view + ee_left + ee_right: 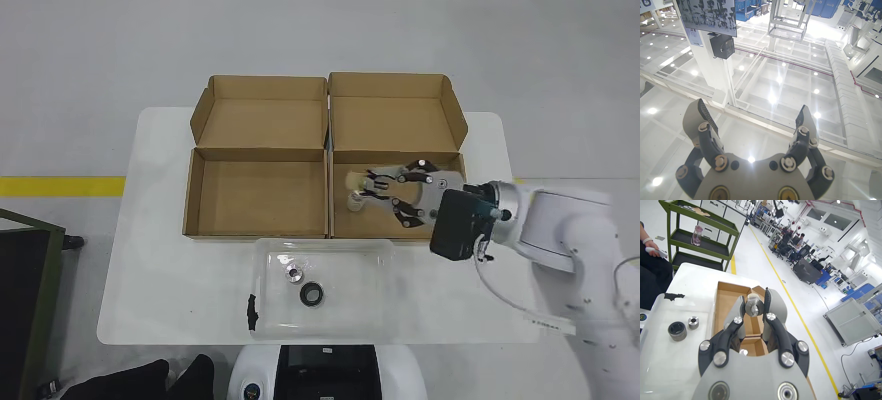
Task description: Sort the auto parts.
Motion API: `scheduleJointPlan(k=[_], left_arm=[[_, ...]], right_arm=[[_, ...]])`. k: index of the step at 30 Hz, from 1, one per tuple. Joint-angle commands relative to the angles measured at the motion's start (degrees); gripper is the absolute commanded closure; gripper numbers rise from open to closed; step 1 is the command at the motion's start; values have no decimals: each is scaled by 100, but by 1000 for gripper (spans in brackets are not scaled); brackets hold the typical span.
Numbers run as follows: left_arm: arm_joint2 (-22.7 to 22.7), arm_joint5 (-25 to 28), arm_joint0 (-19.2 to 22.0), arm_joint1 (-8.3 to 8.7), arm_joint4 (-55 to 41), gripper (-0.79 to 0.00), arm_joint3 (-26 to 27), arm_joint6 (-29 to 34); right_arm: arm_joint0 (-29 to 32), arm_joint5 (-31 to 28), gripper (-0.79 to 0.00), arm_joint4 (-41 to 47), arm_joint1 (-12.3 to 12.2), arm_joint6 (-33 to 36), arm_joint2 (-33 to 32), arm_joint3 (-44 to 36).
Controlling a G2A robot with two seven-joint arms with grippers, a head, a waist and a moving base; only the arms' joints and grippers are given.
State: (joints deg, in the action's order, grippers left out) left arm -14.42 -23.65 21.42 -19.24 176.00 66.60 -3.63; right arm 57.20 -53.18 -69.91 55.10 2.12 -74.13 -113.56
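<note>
My right gripper [354, 192] [754, 306] hangs over the right cardboard box [372, 226] [728, 302], shut on a stubby silver metal part [355, 200] [753, 309] with a short stem. A second silver piece [743, 352] lies in the box under the gripper. The clear tray [325, 244] at the table's front holds a small silver cylinder [294, 271] [693, 322] and a dark ring [312, 295] [677, 331]. My left gripper [752, 106] points up at the ceiling, open and holding nothing.
The left cardboard box [258, 195] stands beside the right one, both with flaps open at the back. A strip of black tape [251, 310] [674, 296] sticks to the tray's corner. A green shelf cart [702, 243] stands off the table's left end.
</note>
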Motion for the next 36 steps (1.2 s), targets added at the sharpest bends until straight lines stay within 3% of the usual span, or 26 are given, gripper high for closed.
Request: scheduleJointPlan(k=[1, 16, 36], left_arm=[[0, 0, 0, 0, 0, -785, 0, 0], [0, 0, 0, 0, 0, -785, 0, 0], [0, 0, 0, 0, 0, -785, 0, 0]], right_arm=[[67, -41, 0, -38, -10, 72, -2, 58], [429, -241, 0, -275, -80, 774, 45, 1036], [-342, -75, 0, -467, 40, 1902, 911, 2273]])
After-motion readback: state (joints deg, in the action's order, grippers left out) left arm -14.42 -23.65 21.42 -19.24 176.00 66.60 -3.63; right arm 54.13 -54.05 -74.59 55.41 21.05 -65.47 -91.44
